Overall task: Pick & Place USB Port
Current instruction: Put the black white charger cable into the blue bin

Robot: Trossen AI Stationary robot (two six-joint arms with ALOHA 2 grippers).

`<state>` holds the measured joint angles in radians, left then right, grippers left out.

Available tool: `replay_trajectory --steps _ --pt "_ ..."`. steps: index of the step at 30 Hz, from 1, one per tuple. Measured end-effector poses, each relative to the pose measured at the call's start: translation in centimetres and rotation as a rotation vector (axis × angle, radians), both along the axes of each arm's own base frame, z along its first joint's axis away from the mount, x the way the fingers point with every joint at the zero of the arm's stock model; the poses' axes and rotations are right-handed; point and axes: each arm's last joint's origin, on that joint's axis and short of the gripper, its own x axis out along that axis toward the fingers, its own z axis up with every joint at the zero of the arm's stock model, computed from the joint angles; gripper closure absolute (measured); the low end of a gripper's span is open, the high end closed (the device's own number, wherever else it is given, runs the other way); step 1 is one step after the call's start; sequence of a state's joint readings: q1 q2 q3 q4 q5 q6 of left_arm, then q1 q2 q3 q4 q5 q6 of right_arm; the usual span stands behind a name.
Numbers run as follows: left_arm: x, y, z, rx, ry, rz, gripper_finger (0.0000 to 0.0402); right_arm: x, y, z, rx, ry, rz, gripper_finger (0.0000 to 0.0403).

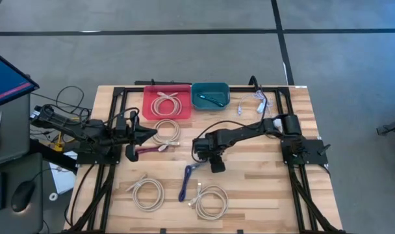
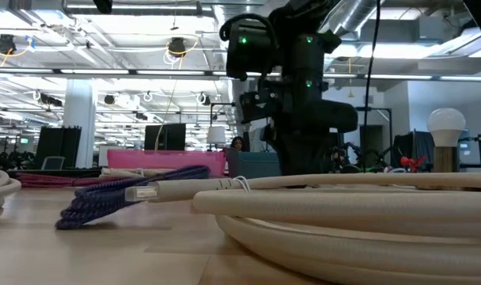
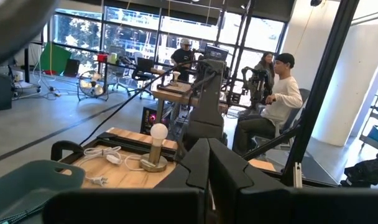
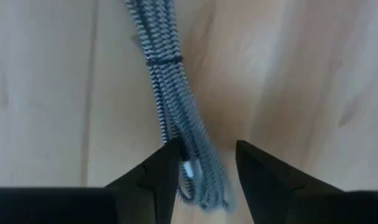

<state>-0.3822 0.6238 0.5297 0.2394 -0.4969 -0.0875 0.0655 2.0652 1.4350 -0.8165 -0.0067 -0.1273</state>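
High view gives you the wooden table (image 1: 262, 195) with two bins at its far edge: the red bin (image 1: 149, 97) holds one coiled white cable, the teal bin (image 1: 199, 91) one dark cable, so sorting looks partly done. Three more white coils and a maroon cable are still loose on the boards. Your left gripper (image 1: 152, 134) waits high over the table's left side, fingers pressed together. Your right gripper (image 4: 204, 165) hangs over the blue braided cable (image 4: 170, 99), fingers spread, straddling the bundle's end without pinching it. The cable lies flat on the wood; closing, lifting and binning all remain.
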Motion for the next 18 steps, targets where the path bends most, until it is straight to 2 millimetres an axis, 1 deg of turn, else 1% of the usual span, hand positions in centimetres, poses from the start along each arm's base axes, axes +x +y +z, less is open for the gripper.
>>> replay_trajectory --steps 4,7,10,14,15,18 --pt "0.01 0.00 -0.09 0.003 0.008 0.000 0.0396 0.24 0.58 -0.39 0.005 -0.004 0.020 0.0254" --pt "0.02 -0.01 -0.18 0.007 0.017 0.000 0.0396 0.26 0.79 -0.40 0.008 -0.010 0.028 0.0266" --pt "0.02 -0.01 -0.17 0.006 0.016 0.000 0.0396 0.25 0.78 -0.39 -0.001 -0.011 0.030 0.0301" --pt "0.01 0.00 -0.16 0.006 0.016 0.000 0.0396 0.20 0.74 -0.37 -0.002 -0.006 0.030 0.0373" --pt "0.01 0.00 -0.16 0.006 0.016 0.000 0.0396 0.18 0.73 -0.35 -0.001 -0.004 0.031 0.0385" --pt "0.01 0.00 -0.16 0.006 0.015 0.000 0.0396 0.10 0.71 0.00 -0.004 -0.012 0.031 0.0386"
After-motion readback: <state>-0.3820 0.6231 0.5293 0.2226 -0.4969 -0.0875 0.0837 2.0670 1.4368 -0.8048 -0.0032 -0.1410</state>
